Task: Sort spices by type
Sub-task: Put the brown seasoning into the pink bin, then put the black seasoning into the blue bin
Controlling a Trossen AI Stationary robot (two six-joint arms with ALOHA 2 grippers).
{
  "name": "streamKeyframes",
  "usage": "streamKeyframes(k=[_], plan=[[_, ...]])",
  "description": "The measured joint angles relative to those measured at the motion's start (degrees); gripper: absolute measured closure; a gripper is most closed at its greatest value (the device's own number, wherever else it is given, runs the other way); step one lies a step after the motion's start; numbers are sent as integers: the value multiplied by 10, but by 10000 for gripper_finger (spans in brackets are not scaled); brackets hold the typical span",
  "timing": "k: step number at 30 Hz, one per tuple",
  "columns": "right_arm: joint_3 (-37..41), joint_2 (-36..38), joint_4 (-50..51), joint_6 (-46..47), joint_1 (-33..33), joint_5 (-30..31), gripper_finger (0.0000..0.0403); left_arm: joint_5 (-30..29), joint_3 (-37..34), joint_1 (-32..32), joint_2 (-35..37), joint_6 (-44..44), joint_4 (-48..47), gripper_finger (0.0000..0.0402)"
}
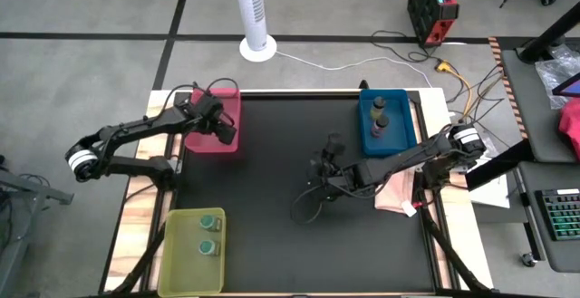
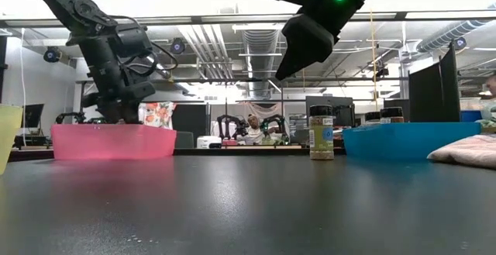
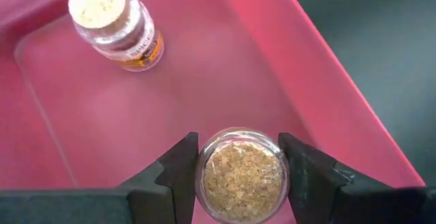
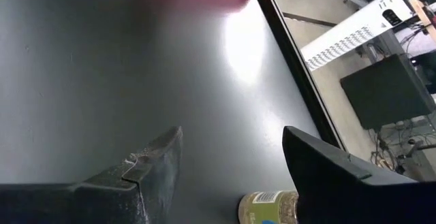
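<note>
We held a spice jar [image 3: 242, 176] clamped in our left gripper [image 3: 238, 173] over the red tray [image 3: 204, 94], where an early release risked toppling it, while our right gripper [image 4: 231, 159] hung open.

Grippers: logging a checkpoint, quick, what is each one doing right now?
Left gripper: closed on a spice jar over the pink tray.
Right gripper: open, holding nothing, above the table.

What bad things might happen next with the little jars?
The left gripper holds a jar over the pink tray, near its wall. Let go there, it might tip or land on the rim. Another jar already stands in that tray, so a rolling jar might knock it. The right gripper hangs open above a lone jar on the table; coming down off-centre, a finger might push it over.
</note>
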State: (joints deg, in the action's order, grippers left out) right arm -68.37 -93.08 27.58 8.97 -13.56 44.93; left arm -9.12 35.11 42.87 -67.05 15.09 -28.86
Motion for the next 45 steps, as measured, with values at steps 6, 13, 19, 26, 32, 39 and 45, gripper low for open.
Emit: streamKeyframes(k=[6,13,19,26,32,39,45], plan=[[1,0,0,0,0,-1,151,-15,0,0,-1,-3,4,247],[1,0,0,0,0,-4,159,-15,0,0,-24,-4,5,238],[3,0,0,5,0,-5,153,-37,0,0,-47,-4,13,236],[5,0,0,6,0,-19,135,-58,0,0,-48,12,34,225],[6,0,0,11,0,-19,122,-81,0,0,-45,18,29,194],[6,0,0,17,0,-19,118,-84,0,0,-43,18,28,185],[6,0,0,17,0,-19,129,-85,27,0,-26,6,-6,185]])
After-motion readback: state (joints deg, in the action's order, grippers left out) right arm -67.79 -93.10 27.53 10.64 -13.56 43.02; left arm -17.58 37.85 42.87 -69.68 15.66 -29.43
